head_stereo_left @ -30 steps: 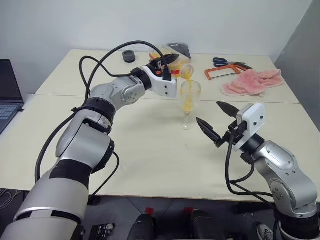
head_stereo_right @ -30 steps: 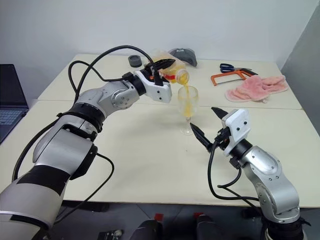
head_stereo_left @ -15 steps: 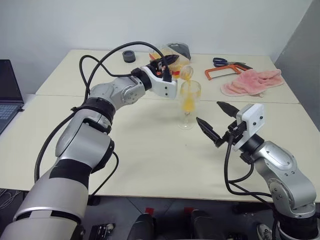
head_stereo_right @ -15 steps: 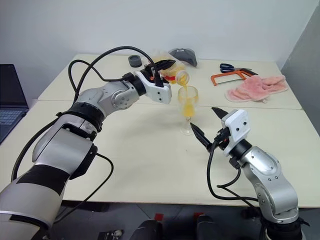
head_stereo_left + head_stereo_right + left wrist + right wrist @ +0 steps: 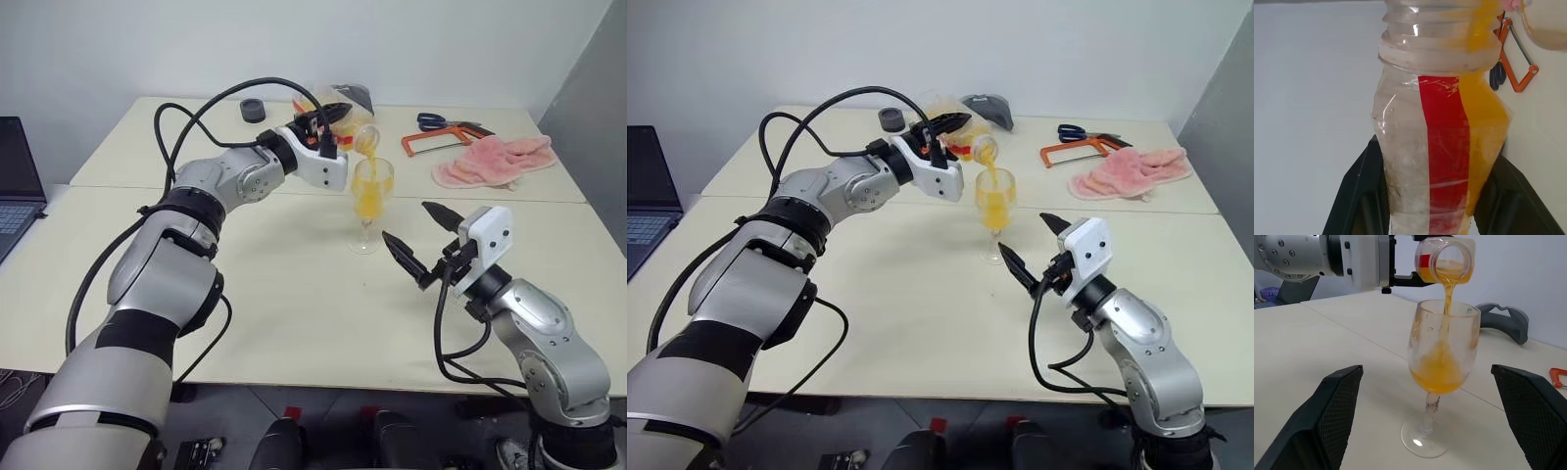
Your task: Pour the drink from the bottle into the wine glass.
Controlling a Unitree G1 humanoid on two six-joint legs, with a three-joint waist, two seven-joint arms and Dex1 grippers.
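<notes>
My left gripper [image 5: 337,121] is shut on the bottle [image 5: 350,133], a clear plastic one with a red label strip [image 5: 1444,147]. It is tipped on its side with the open mouth [image 5: 1451,262] just above the wine glass [image 5: 370,201]. A thin stream of orange drink [image 5: 1447,296] runs from the mouth into the bowl, where the drink [image 5: 1439,374] lies about a third deep. The glass stands upright on the table [image 5: 274,294]. My right gripper [image 5: 405,221] hangs open a little to the right of the glass and nearer to me. Its fingers [image 5: 1332,411] point toward the glass without touching it.
At the back right lie an orange hacksaw [image 5: 431,143], scissors [image 5: 437,120] and a pink cloth [image 5: 495,162]. A black roll [image 5: 254,110] and a grey object [image 5: 351,95] sit at the far edge behind the bottle. A laptop [image 5: 18,176] stands at the left.
The drink in the glass stands higher than a second ago and the stream keeps running. Both arms have held still.
</notes>
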